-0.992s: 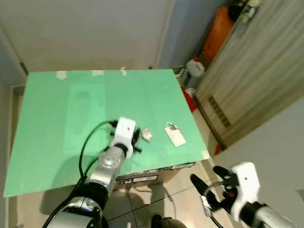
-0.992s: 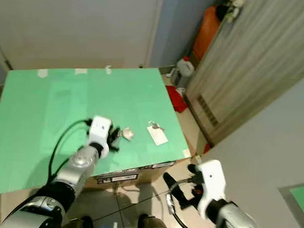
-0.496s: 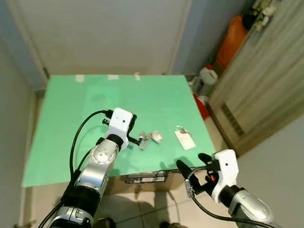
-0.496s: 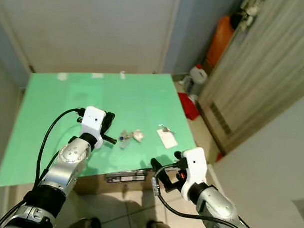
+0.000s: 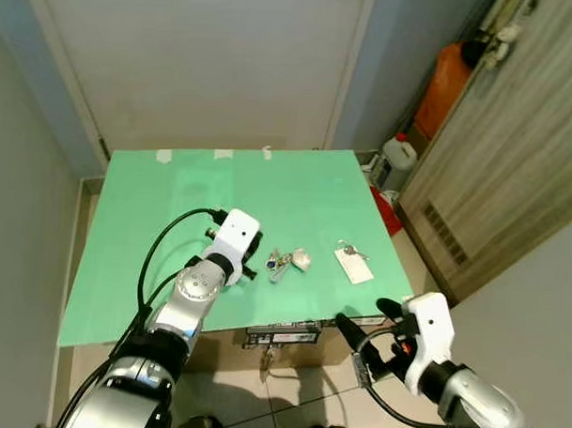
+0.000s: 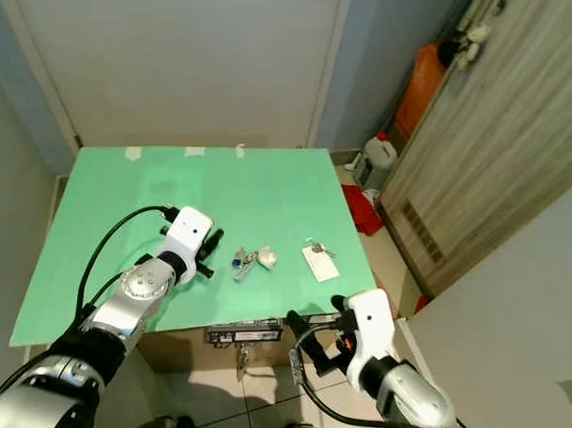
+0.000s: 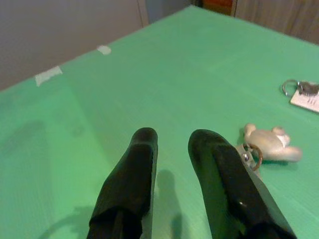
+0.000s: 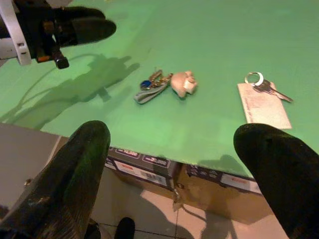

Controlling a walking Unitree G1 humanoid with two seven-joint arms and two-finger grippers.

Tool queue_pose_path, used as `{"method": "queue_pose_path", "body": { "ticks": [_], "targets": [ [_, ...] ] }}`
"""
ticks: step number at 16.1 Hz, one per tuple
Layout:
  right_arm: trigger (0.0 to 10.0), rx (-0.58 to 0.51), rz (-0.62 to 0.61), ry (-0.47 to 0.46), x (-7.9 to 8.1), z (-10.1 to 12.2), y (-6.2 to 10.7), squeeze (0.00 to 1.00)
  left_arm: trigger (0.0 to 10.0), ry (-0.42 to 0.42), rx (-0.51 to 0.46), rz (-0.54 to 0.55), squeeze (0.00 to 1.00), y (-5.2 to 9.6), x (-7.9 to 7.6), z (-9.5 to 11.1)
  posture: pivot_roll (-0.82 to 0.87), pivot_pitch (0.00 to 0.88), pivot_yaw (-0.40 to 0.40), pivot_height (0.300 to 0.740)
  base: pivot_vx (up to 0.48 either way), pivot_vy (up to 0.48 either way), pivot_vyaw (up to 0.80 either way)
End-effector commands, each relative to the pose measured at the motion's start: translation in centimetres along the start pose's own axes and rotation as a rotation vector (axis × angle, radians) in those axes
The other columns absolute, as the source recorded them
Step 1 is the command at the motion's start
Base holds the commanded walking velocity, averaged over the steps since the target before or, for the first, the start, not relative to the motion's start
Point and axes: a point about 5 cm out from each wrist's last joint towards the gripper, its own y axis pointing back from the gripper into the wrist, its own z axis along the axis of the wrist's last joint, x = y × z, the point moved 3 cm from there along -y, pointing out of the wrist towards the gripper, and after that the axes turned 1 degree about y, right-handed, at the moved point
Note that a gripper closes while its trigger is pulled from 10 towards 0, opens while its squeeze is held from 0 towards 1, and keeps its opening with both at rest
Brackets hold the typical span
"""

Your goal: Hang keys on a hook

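A key bunch point(image 5: 282, 262) with a white plush charm point(image 7: 269, 142) and a blue fob lies on the green table point(image 5: 174, 201), near its front edge. To its right lies a single key on a white tag point(image 5: 354, 261), also in the right wrist view point(image 8: 263, 100). My left gripper point(image 5: 253, 267) hovers low over the table just left of the key bunch, open, with nothing between its fingers point(image 7: 141, 164). My right gripper point(image 5: 369, 318) hangs open in front of the table's front edge, below the tagged key, with the key bunch point(image 8: 164, 83) ahead of it.
A closed pale door point(image 5: 207, 61) stands behind the table. A wood-grain panel point(image 5: 499, 165) runs along the right, with an orange container point(image 5: 446, 74) and a white jug point(image 5: 398, 152) on the floor beside it. A cardboard box point(image 5: 282, 334) sits under the table's front edge.
The whole view has shifted, so the camera moved. My left gripper, lower a second ago, still stands slightly left of the key bunch. My right gripper has come closer to the table's front edge.
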Motion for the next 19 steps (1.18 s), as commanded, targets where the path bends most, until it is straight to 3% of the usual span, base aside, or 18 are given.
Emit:
{"method": "queue_pose_path", "body": {
  "ticks": [1, 2, 3, 8, 14, 15, 19],
  "targets": [
    [10.0, -0.05, -0.029, 0.024, -0.5, 0.8, 0.6, 0.25, 10.0, -0.016, 0.003, -0.001, 1.0, -0.2, 0.0, 0.0, -0.21, 0.087, -0.048, 0.74, 0.0, 0.0, 0.0],
    [10.0, -0.093, -0.019, 0.047, -0.1, 1.4, 0.7, 0.34, 10.0, -0.024, 0.003, 0.0, 1.0, -0.3, 0.1, 0.1, -0.22, 0.088, -0.047, 0.74, 0.0, 0.0, 0.0],
    [10.0, -0.117, -0.01, 0.06, 0.4, 1.7, 0.7, 0.01, 10.0, -0.036, 0.011, 0.001, 1.0, -0.3, 0.2, 0.0, -0.22, 0.092, -0.042, 0.74, 0.0, 0.0, 0.0],
    [10.0, -0.131, -0.022, -0.044, 1.5, 1.1, 1.8, 0.0, 10.0, 0.028, 0.03, -0.033, 1.0, -0.5, 0.1, -0.5, -0.26, 0.121, -0.038, 0.74, 0.0, 0.0, 0.0],
    [10.0, -0.118, -0.013, -0.035, 1.7, 1.4, 3.7, 0.0, 10.0, 0.098, 0.031, -0.087, 1.0, -0.9, -1.6, -0.3, -0.3, 0.143, -0.054, 0.74, 0.0, 0.0, 0.0],
    [10.0, -0.114, -0.015, -0.031, 1.6, 1.4, 4.1, 0.0, 10.0, 0.099, 0.048, -0.101, 0.0, -0.9, -2.0, -0.6, -0.31, 0.147, -0.057, 0.74, 0.0, 0.0, 0.0],
    [10.0, -0.051, -0.051, -0.017, 1.3, 0.8, 7.1, 0.0, 10.0, 0.092, 0.081, -0.087, 0.0, -0.8, -2.4, -1.4, -0.37, 0.17, -0.088, 0.74, 0.0, 0.0, 0.0]
  ]
}}
